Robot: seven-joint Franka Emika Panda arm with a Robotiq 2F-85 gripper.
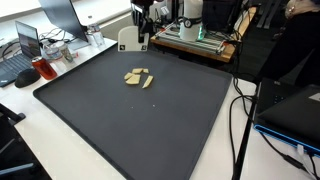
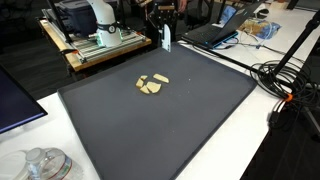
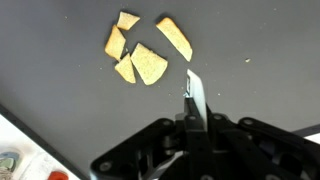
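Observation:
Several tan, flat cracker-like pieces lie in a small cluster on a black mat, seen in both exterior views (image 1: pixel 139 77) (image 2: pixel 152 84) and at the top of the wrist view (image 3: pixel 140 50). My gripper hangs above the far edge of the mat in both exterior views (image 1: pixel 143 32) (image 2: pixel 165 38), well apart from the pieces. In the wrist view my gripper (image 3: pixel 192 92) has its fingers pressed together with a thin white tool between them. The fingertips point at bare mat just below and right of the cluster.
The black mat (image 1: pixel 150 120) covers most of a white table. A wooden platform with equipment (image 1: pixel 195 40) stands behind it. A laptop (image 1: pixel 25 50) and a red can (image 1: pixel 42 68) sit at one side. Cables (image 2: pixel 285 75) run along the other edge, and a plastic bottle (image 2: pixel 40 163) sits near a corner.

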